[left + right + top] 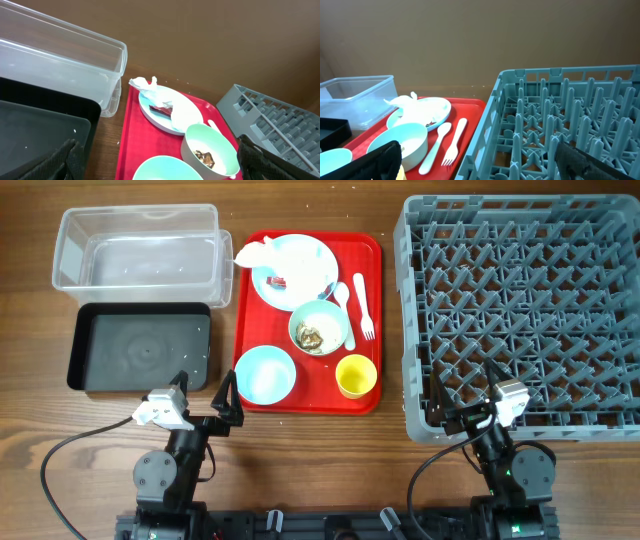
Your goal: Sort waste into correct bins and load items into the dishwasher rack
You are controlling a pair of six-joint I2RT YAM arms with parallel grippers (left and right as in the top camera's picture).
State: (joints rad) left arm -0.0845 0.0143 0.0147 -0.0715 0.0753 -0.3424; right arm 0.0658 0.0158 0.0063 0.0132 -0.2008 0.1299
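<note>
On the red tray (312, 385) lie a pale blue plate (305, 265) with a crumpled white napkin (255, 252) and a small red wrapper (277, 282), a green-white bowl (320, 328) holding food scraps, a pale blue bowl (265, 373), a yellow cup (356, 375), a white spoon (344, 305) and a fork (363, 305). The clear tub (140, 213) and the black tub (75, 345) stand at the left. The grey rack (405, 330) is at the right. My left gripper (205, 392) is open and empty near the tray's front left corner. My right gripper (465, 392) is open and empty over the rack's front edge.
Both tubs and the rack hold nothing. Bare wooden table runs along the front edge beside both arms. In the left wrist view the green-white bowl (210, 150) and the plate (167, 107) lie ahead; the right wrist view shows the fork (454, 142) beside the rack wall (482, 135).
</note>
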